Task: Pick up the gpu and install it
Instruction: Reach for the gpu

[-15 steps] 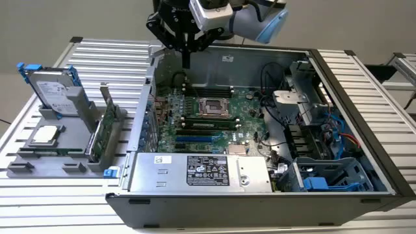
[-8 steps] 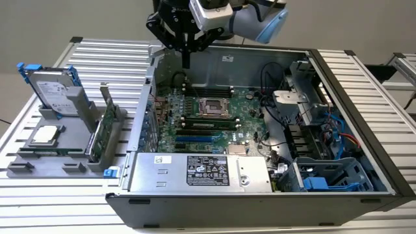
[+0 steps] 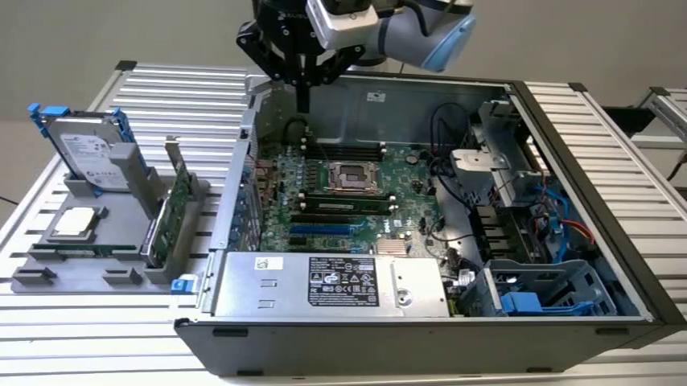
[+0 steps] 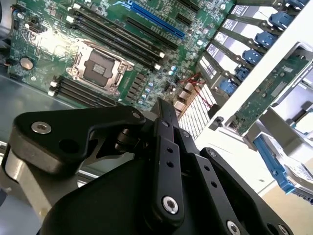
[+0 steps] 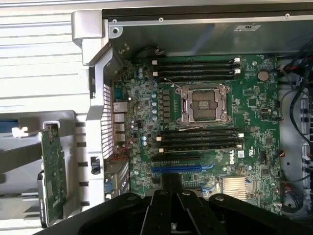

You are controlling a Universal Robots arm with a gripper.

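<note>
Gripper [image 3: 305, 103]: seen at the top centre of the exterior view, hung above the far left corner of the case [image 3: 408, 346]; its fingers are pressed together and nothing is pinched between them
Gripper in the wrist views: the black linkage is seen in both wrist views, with the joined fingertips pointed down towards the board [image 3: 343, 193]
Gpu [image 3: 170, 211]: stood upright on its edge in the grey holder [image 3: 108, 213] at the exterior view's left, outside the case and just beside its left wall; the silver bracket [image 3: 172, 154] is turned upward
Gpu and gripper: kept well apart, no contact is made; the card is not yet picked up
Gpu in the wrist views: its green face is seen in both wrist views, beyond the case wall
Case: laid open on the slatted table [image 3: 86, 338], with the board exposed
Board: green, lying flat on the case floor, with a socket [image 3: 349, 174] near its middle
Slot [image 5: 176, 169]: a blue slot is seen on the board, close to the fingertips in the first wrist view
Drive [image 3: 84, 149]: stood upright at the holder's far end, with blue rails
Chip [image 3: 76, 221]: laid flat on the holder, in front of the drive
Power supply [image 3: 322, 283]: set along the near wall of the case
</note>
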